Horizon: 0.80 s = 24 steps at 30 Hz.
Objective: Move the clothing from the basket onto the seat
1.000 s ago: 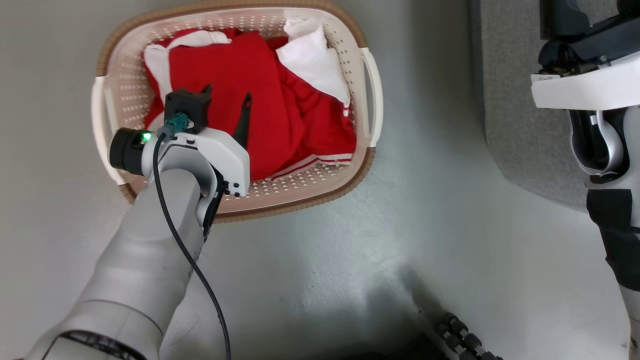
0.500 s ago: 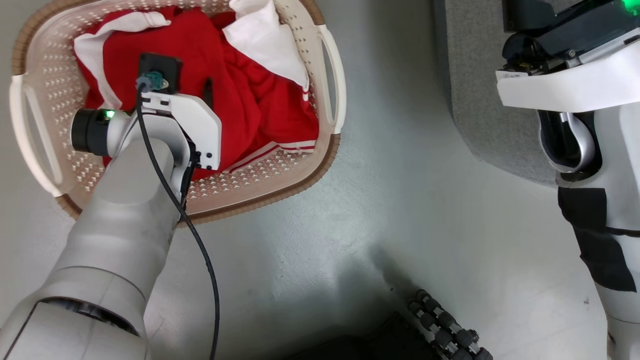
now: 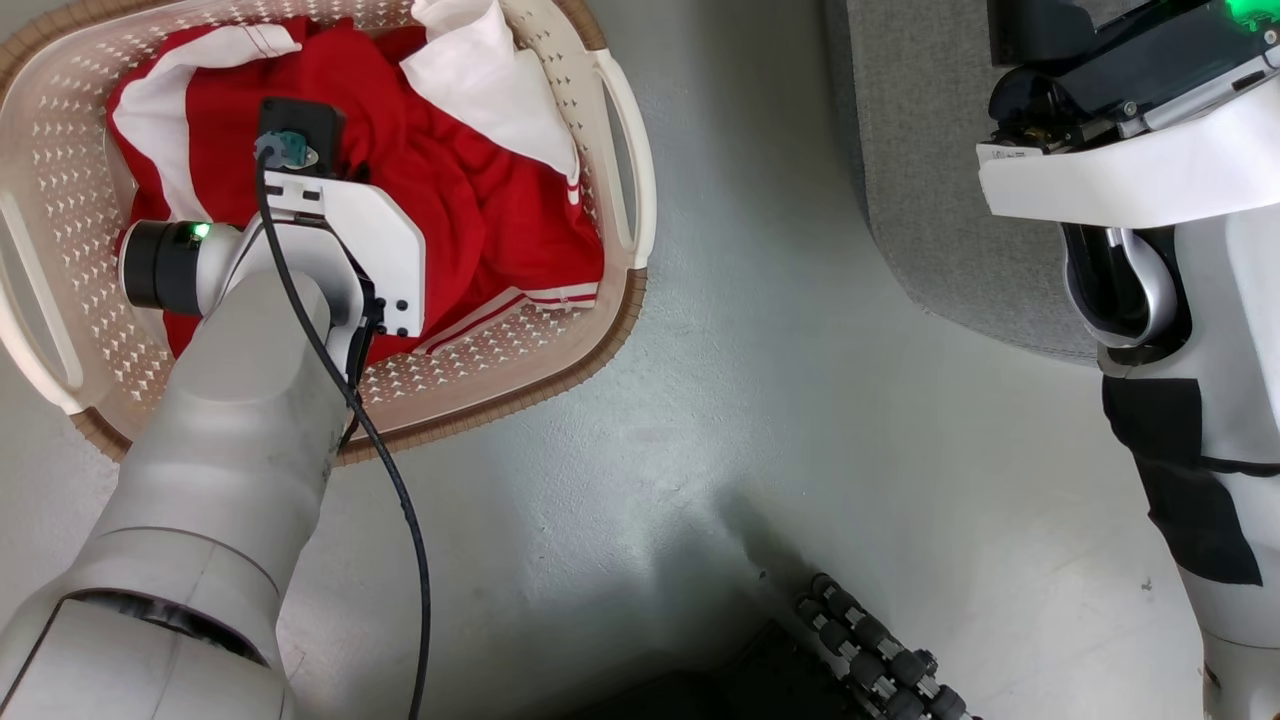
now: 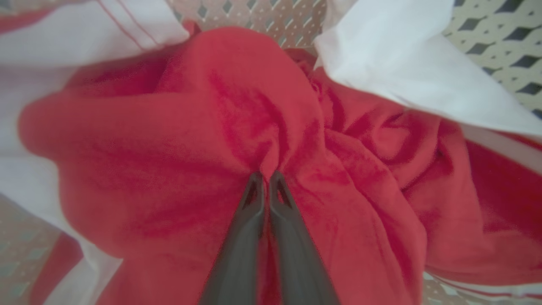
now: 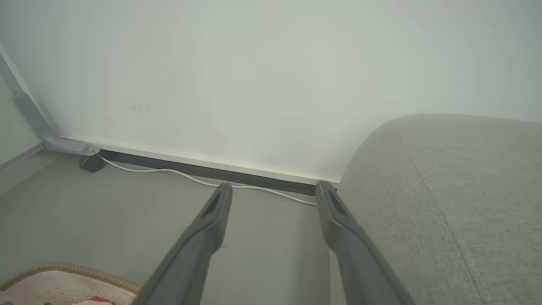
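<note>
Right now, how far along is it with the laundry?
Done: nothing looks moved yet; the clothing lies in the basket. In hand: the left gripper is shut on a red fold. Left: carrying everything to the seat; the right gripper hangs open.

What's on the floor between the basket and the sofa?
Nothing: the head view shows bare grey floor between the basket and the sofa.

A smooth pale grey floor (image 3: pixel 700 420) lies below me, softly shadowed on the near side. Far ahead a plain pale wall (image 5: pixel 254 63) meets it at a dark skirting (image 5: pixel 203 170). A white cable (image 5: pixel 169 171) trails along there. At far left stands a grey metal strut (image 5: pixel 25 112) beside a small caster (image 5: pixel 90 163).
</note>
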Tool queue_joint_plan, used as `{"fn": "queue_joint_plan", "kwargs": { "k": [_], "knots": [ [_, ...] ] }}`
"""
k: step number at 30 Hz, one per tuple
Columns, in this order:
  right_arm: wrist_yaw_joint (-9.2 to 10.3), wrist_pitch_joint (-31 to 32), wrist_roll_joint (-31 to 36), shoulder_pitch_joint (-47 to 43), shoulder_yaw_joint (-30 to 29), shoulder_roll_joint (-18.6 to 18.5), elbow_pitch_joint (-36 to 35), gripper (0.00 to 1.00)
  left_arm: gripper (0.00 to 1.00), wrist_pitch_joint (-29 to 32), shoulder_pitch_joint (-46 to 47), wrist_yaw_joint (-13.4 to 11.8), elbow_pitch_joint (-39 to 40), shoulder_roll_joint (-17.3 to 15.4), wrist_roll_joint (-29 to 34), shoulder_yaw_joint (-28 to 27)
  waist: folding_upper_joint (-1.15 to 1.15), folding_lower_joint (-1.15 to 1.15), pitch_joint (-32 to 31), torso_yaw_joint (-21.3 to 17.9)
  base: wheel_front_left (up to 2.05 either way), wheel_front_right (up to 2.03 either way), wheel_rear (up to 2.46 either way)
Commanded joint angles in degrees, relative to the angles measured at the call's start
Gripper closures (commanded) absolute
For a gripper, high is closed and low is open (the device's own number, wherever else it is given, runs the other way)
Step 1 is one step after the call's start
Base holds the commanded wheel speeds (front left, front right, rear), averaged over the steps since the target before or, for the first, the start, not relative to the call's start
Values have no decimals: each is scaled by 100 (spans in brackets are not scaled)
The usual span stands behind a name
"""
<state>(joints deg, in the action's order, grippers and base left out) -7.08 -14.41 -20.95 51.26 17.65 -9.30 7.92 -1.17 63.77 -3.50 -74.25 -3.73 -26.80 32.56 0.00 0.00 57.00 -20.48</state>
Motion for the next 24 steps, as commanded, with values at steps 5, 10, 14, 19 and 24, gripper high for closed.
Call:
{"fn": "queue_joint_plan", "kwargs": {
  "k": [5, 10, 14, 19, 24],
  "knots": [
    [-41, -59, -32, -214, -17, 3, -30, 0, 100, -388, -233, 99, 37, -7, -76, -45, 0, 0, -241, 58, 0, 0, 0],
    [-41, -59, 1, -378, -14, -33, 119, 0, 100, -702, -529, 245, 35, 33, -118, 20, 0, 0, -619, 179, 0, 0, 0],
    [-41, -59, 29, -537, -21, -85, 246, 0, 100, -927, -727, 353, 35, 61, -106, 135, 0, 0, -932, 290, 0, 0, 0],
    [-41, -59, 62, -747, -19, -145, 418, 0, 100, -1149, -976, 484, 137, 80, -169, 256, 0, 0, -1341, 426, 0, 0, 0],
    [-41, -59, 99, -959, -11, -162, 604, 0, 100, -1281, -1307, 572, 515, 83, -395, 421, 0, 0, -1798, 543, 0, 0, 0]
  ]
}}
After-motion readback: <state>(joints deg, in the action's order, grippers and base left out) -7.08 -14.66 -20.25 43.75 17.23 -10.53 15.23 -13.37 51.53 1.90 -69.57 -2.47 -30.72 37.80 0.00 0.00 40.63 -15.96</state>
